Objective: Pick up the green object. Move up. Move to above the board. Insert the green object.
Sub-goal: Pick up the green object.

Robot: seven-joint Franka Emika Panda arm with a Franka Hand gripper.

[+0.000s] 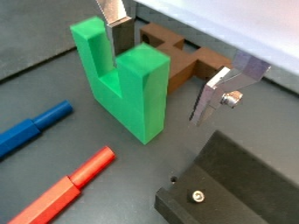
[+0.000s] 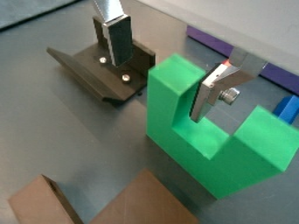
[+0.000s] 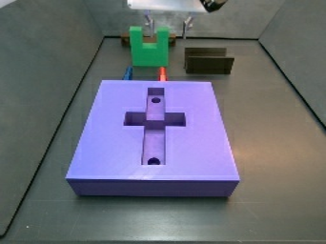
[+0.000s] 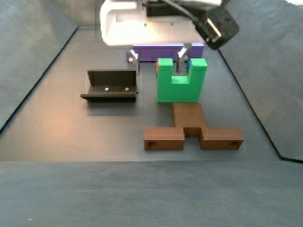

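The green object (image 1: 122, 83) stands upright on the floor, prongs up; it also shows in the other wrist view (image 2: 205, 131) and in both side views (image 3: 149, 48) (image 4: 180, 87). My gripper (image 1: 163, 66) (image 2: 163, 66) is open and straddles one prong: one finger (image 1: 117, 33) sits in the notch, the other finger (image 1: 214, 94) stands clear outside the prong. In the side views the gripper (image 3: 159, 31) (image 4: 182, 62) is low over the green object. The board (image 3: 152, 133) is a purple slab (image 4: 160, 53) with a cross recess and two holes; its edge shows behind the green object.
The dark fixture (image 2: 100, 68) (image 4: 109, 86) (image 3: 209, 61) stands beside the green object. A brown notched block (image 1: 181, 57) (image 4: 190, 131) lies on its other side. A blue piece (image 1: 33, 127) and a red piece (image 1: 70, 184) lie on the floor between green object and board.
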